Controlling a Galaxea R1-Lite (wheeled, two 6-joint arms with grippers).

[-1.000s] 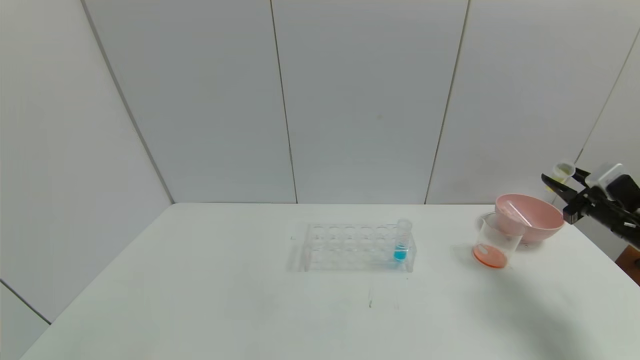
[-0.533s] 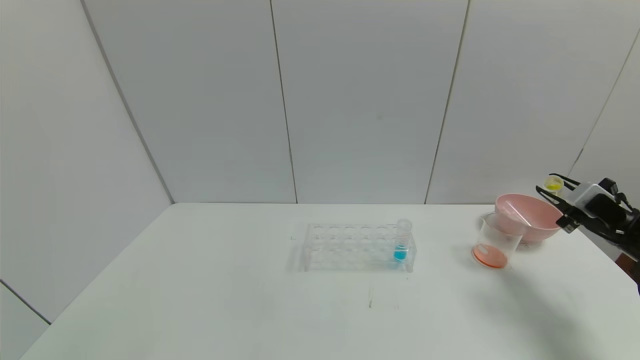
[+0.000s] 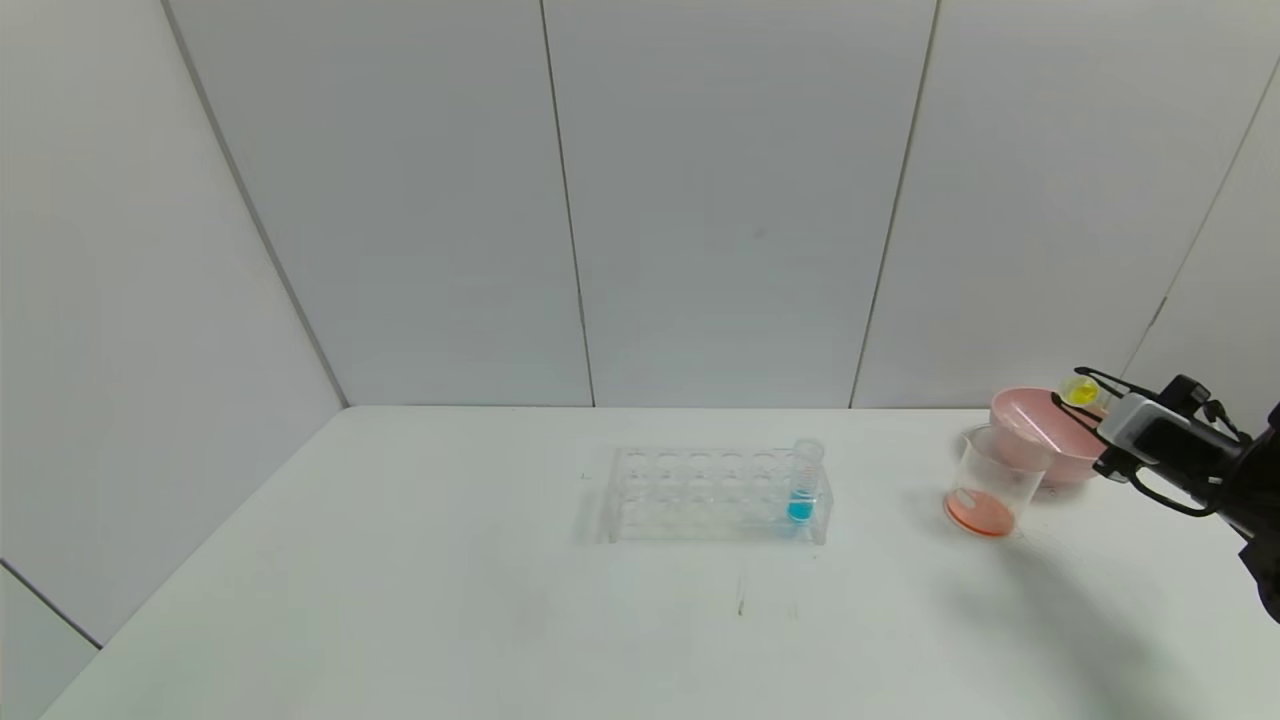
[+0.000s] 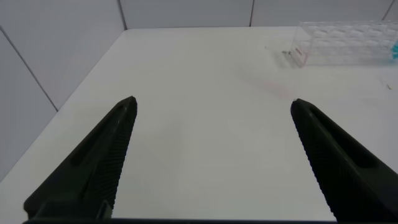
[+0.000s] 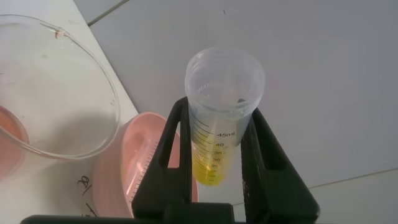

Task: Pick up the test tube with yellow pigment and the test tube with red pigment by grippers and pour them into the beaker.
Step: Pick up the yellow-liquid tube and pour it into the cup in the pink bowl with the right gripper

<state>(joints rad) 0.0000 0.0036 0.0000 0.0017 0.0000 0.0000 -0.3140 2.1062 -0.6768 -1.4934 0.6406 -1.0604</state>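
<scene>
**Head view: right pincer holds the yellow tube beside the pink bowl**

Head view puts the black two-fingered right pincer (image 3: 1085,398) at the far right of the white surface (image 3: 500,600), raised above it and just beside the far rim of the round pink plastic bowl (image 3: 1040,440). Its fingers are clamped on the slim clear plastic test tube with yellow pigment (image 3: 1081,390), whose yellow liquid shows as a small bright spot between the finger ends. The right wrist view gives the grip more plainly: the two black fingers (image 5: 174,155) press on either side of the graduated tube (image 5: 221,124), the open mouth faces the camera, and the yellow liquid sits pooled at the rounded tip.

The small clear plastic beaker with a pour spout (image 3: 993,482) stands on the surface touching or just in front of the pink bowl, on the side nearer the robot. A shallow layer of red-orange liquid covers its bottom. A clear tube lies slanted inside the pink bowl (image 3: 1035,425); its contents cannot be made out.

Near the middle of the surface stands the clear plastic tube rack (image 3: 715,495), with one upright clear tube of blue liquid (image 3: 803,485) in its right end.

The left pincer (image 4: 211,155) hangs over the bare left part of the surface, its two black fingers spread wide with nothing between them.
</scene>
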